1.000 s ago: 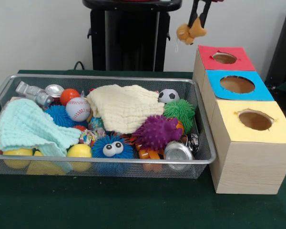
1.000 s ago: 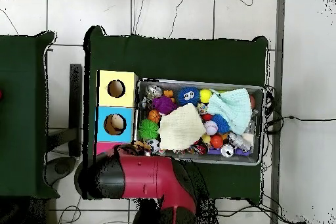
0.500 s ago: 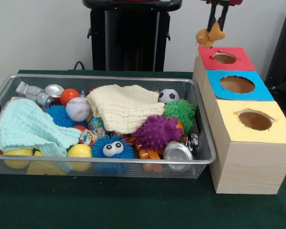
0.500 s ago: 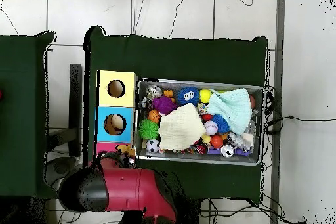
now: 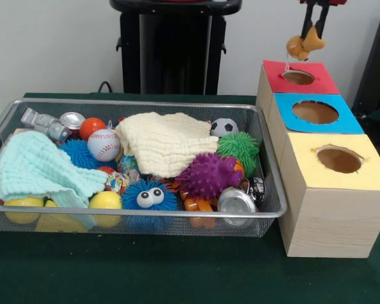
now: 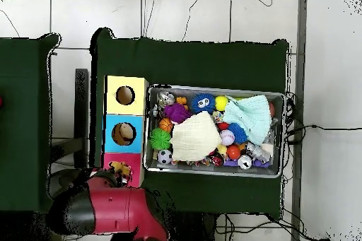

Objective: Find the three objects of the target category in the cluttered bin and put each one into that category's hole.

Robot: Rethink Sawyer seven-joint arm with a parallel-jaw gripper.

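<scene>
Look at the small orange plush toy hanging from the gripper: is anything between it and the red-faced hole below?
Nothing visible. The gripper holds the plush toy in open air above the hole in the red face, which is uncovered in the front view; overhead, the arm partly hides it.

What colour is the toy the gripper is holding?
Tan-orange plush toy, clearest in the front view.

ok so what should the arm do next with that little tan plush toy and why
Probably lower a little and open. The gripper holds the small tan plush toy hanging just above the round hole in the red paper face of the pale wooden box, roughly in line with it, so a short drop should land it inside.
</scene>
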